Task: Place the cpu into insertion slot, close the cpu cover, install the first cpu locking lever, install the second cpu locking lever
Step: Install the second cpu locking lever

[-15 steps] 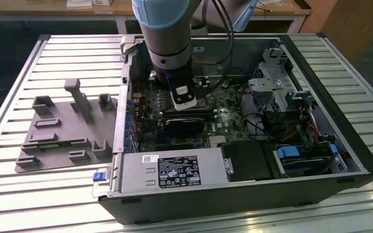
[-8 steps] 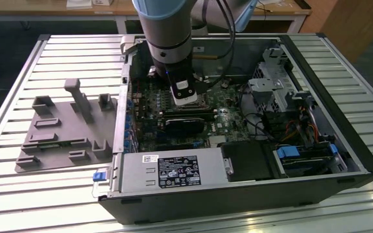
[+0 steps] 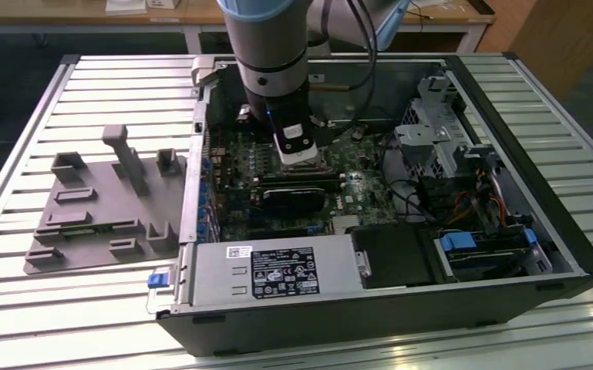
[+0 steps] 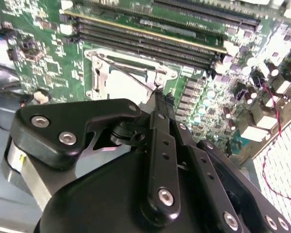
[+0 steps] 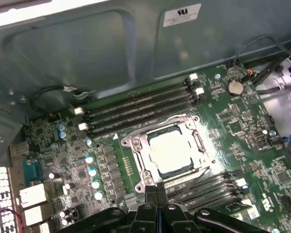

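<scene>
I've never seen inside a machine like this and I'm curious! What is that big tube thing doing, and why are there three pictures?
The big tube is a robot arm reaching down into an open computer case that lies on a slatted metal table. The exterior view comes from a camera standing off to the side. Both wrist views come from cameras riding on the arm, looking down past its black end effector, whose fingers are pressed together.

The green board is the computer's main circuit board. In the first wrist view the cpu, the silvery square, sits in the insertion slot with the cpu cover framing it. The end effector's tip is right at the slot's edge. The grey plastic tray sits beside the case.
</scene>
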### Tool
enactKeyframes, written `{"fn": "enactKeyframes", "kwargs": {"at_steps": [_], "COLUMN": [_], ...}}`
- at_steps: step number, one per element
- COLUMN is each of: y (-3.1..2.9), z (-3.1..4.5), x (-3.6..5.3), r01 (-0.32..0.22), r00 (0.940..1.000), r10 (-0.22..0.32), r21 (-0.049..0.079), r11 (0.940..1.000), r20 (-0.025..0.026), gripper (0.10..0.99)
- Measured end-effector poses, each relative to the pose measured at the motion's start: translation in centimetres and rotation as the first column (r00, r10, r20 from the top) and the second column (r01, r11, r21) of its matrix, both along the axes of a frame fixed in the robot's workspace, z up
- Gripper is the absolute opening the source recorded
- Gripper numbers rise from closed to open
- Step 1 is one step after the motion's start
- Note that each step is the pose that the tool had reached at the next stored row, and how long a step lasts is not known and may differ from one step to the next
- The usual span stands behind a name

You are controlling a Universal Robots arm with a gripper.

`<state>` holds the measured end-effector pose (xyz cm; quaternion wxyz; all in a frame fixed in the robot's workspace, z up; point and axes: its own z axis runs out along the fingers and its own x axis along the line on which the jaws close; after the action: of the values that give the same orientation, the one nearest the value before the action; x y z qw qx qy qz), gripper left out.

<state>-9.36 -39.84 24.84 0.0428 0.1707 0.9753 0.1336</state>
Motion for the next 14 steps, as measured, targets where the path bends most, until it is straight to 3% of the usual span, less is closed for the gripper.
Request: {"fn": "enactKeyframes", "kwargs": {"at_steps": [2, 4, 14], "y": [0.0, 0.0, 0.0], "z": [0.01, 0.01, 0.01], "x": [0.19, 0.38, 2.37], "r01": [0.002, 0.003, 0.006], "r00": [1.0, 1.0, 0.9999], "r10": [-0.002, -0.003, -0.007], "r21": [-0.014, -0.02, -0.021], "r11": [0.9999, 0.9998, 0.9998], "r20": [-0.0008, -0.0009, -0.0082], "gripper": [0.102, 0.102, 0.102]}}
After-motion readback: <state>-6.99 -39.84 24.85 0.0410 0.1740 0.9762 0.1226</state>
